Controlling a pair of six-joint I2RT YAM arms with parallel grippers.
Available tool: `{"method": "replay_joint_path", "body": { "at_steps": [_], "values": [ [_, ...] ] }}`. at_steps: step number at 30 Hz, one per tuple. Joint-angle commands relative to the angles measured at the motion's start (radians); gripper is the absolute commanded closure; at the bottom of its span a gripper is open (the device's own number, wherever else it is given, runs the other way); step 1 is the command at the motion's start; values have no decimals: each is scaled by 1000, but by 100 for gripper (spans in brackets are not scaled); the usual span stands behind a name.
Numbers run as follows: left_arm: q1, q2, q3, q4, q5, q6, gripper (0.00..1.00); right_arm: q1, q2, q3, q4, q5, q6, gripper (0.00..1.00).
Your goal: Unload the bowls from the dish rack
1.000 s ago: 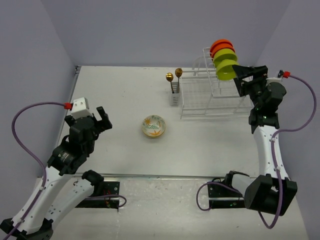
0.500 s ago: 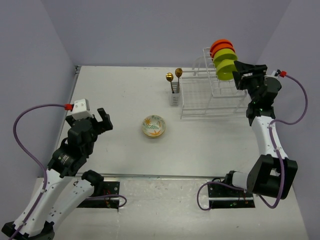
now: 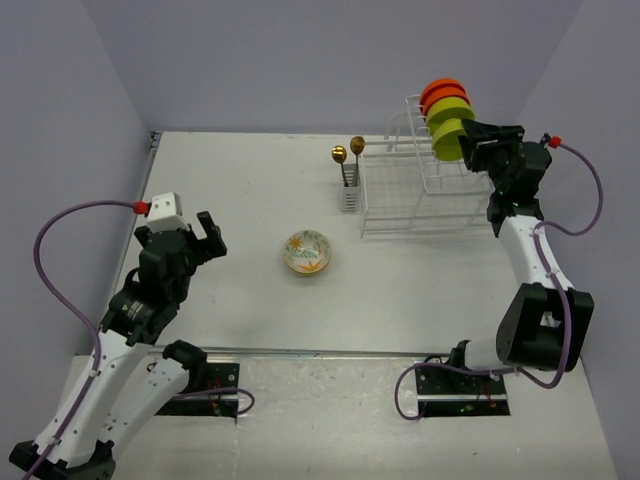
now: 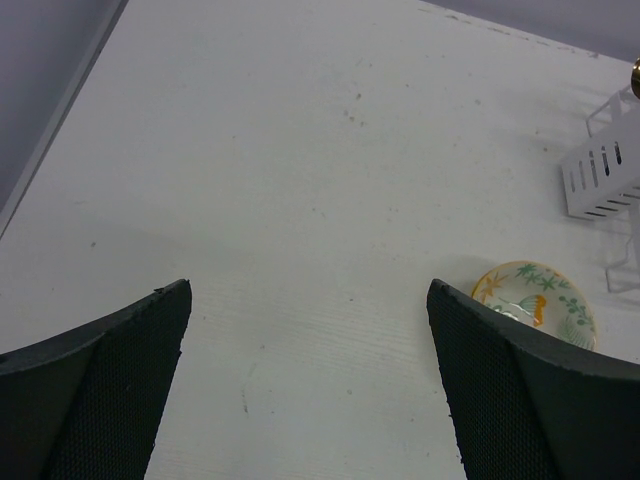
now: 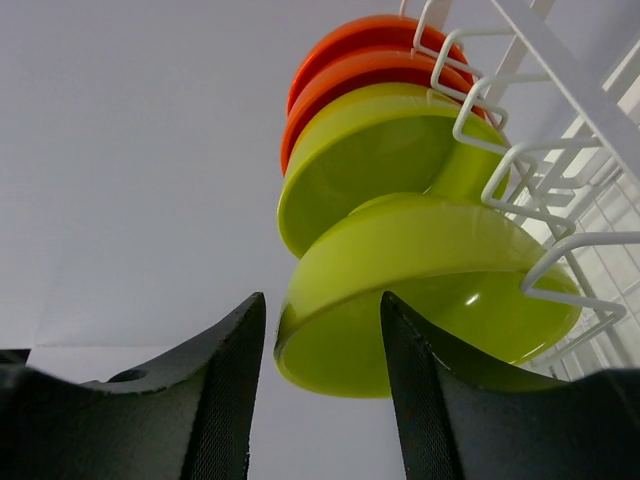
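Observation:
Two orange bowls (image 3: 442,92) and two lime-green bowls (image 3: 449,125) stand on edge in the upper tier of the white wire dish rack (image 3: 400,205). My right gripper (image 3: 466,140) is at the front lime-green bowl (image 5: 440,290). Its open fingers straddle the bowl's rim, one outside and one inside, and a gap shows at the outer finger (image 5: 215,390). A cream floral bowl (image 3: 307,251) sits upright mid-table and also shows in the left wrist view as the floral bowl (image 4: 535,300). My left gripper (image 3: 200,235) hovers wide open over bare table, left of that bowl.
Two gold spoons (image 3: 347,152) stand in the small caddy (image 3: 348,195) on the rack's left side; the caddy (image 4: 600,175) shows at the right edge of the left wrist view. Grey walls close in the table at the back and on both sides.
My right gripper has moved left and up to the front lime-green bowl, and its jaws have narrowed around the rim. The left arm has barely shifted.

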Motion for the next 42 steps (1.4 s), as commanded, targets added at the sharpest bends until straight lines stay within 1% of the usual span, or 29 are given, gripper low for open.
{"method": "replay_joint_path", "body": {
  "at_steps": [1,2,4,5,8,10,12,14,15,16,20,26,29,30,33,42],
  "values": [
    [17,8,-5,46,23,32,0,37,12,28,26,49,44,50],
    [17,8,-7,47,24,32,0,42,17,26,31,49,65,50],
    [17,8,-9,49,37,39,0,50,24,18,47,50,86,57],
    [17,8,-10,50,38,39,0,53,28,12,52,56,96,63],
    [17,8,-10,50,41,40,0,61,12,-12,66,87,107,68],
    [17,8,-10,50,43,42,0,61,2,-29,72,98,113,70],
    [17,8,-13,53,58,49,0,61,-12,-57,110,104,138,75],
    [16,7,-13,55,63,51,0,61,-23,-69,129,108,144,83],
    [17,8,-13,55,63,51,0,61,-31,-70,132,107,145,85],
    [17,7,-13,55,63,52,0,64,-34,-72,138,107,144,91],
    [17,7,-13,55,60,52,0,64,-43,-92,178,107,148,100],
    [17,7,-13,55,60,54,0,64,-37,-129,313,98,187,100],
    [17,7,-13,55,60,55,0,64,-37,-153,409,99,205,100],
    [19,7,-13,53,60,55,0,64,-35,-172,475,96,216,100],
    [19,18,-12,53,61,57,0,64,-32,-189,555,93,256,100],
    [22,22,-12,57,64,59,0,62,-69,-198,653,81,280,100]
  ]
}}
